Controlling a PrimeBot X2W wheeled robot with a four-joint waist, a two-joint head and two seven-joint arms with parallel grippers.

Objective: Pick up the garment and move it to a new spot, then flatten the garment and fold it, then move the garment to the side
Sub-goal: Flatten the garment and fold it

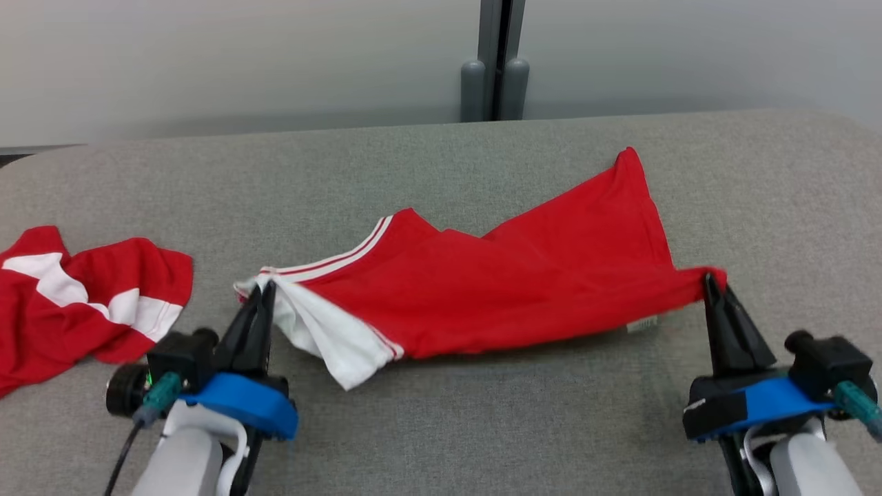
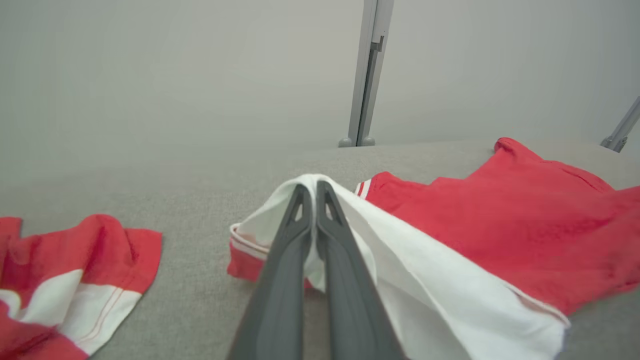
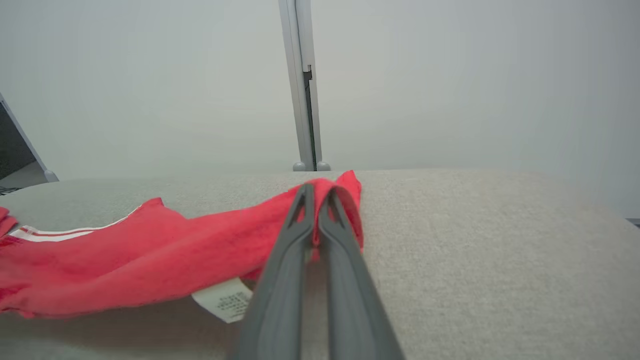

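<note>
the red garment (image 1: 524, 289) lies across the middle of the grey table (image 1: 482, 427), with its near edge strung between the two grippers. the left gripper (image 1: 265, 293) is pinched tight on the white-trimmed corner and the right gripper (image 1: 710, 284) is clamped on the plain red corner. it looks like thin, light, floppy cloth, so i'd guess it sags and bunches once the pull goes slack. corners seem the best place to hold. another red and white cloth (image 1: 76, 303) sits well apart on the left.
</note>
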